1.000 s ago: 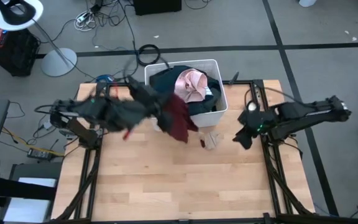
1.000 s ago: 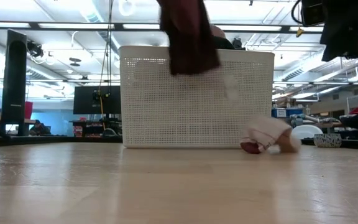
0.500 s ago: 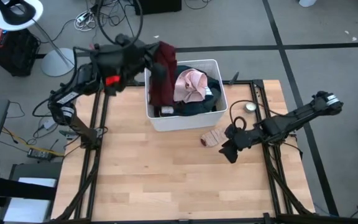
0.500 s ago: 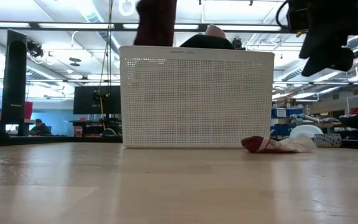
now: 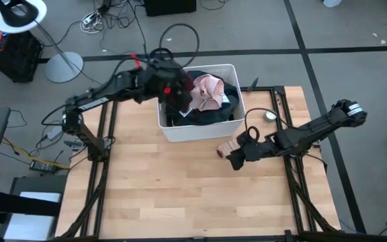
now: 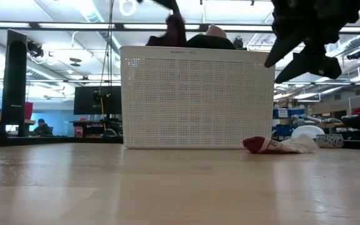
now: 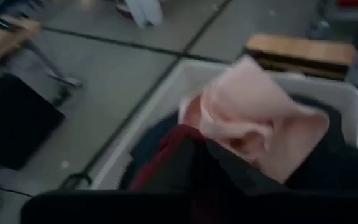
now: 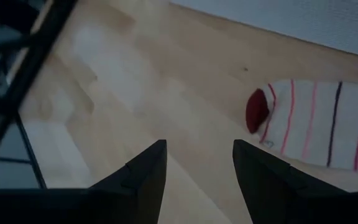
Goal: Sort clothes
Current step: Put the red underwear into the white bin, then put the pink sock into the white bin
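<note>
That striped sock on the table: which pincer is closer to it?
The right pincer, open, hovering just beside the striped sock. The left pincer is over the white bin, at the maroon garment.

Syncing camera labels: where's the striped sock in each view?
High: striped sock on the table just in front of the white bin, beside the right gripper.
Low: right of the bin's front wall, on the tabletop.
Left wrist: not in it.
Right wrist: beyond the open fingers.
Shared landmark: the white bin.

No legible text, label or number anywhere.
</note>
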`<state>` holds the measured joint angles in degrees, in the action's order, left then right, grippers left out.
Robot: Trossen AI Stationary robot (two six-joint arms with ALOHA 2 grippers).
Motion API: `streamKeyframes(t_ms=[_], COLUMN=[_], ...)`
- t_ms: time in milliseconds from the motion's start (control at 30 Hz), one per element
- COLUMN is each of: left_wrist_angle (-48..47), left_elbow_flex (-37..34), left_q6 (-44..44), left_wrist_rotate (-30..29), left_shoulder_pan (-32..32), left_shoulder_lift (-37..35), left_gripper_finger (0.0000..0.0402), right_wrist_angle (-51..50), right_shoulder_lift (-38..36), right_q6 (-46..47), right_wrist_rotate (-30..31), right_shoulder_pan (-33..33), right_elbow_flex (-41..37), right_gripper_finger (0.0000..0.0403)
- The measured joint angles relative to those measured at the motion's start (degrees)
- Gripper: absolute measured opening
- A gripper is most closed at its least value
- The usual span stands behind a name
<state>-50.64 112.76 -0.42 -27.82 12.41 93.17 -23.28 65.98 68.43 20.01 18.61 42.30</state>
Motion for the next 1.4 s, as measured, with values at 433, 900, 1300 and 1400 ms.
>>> streamKeyframes(t_ms=[433,900,1300,1400], left_wrist_angle=[-7.91,-7.66,11.7,14.48], left_elbow_flex=[-1.84,-10.85,-40.47,-44.44], left_q6=[8.68,11.15,-0.77,-4.16], left_wrist_rotate=[16.79,29.45,28.65,27.44], left_shoulder_pan=[7.81,9.1,9.73,9.74], left_shoulder_lift=[-0.5,-15.27,-38.14,-41.96], left_gripper_finger=[0.0136,0.0137,0.0137,0.0137], right_wrist_angle=[2.29,-8.72,-11.4,-11.43], right_shoulder_lift=[0.02,0.06,8.88,12.44], right_q6=[6.07,10.01,8.2,7.12], right_wrist_rotate=[0.17,-0.75,-1.96,-0.1], right_shoulder_pan=[-3.34,-0.66,1.71,0.46], right_elbow_flex=[0.0,0.0,0.04,0.04], right_gripper_finger=[0.0185,0.0156,0.0154,0.0163])
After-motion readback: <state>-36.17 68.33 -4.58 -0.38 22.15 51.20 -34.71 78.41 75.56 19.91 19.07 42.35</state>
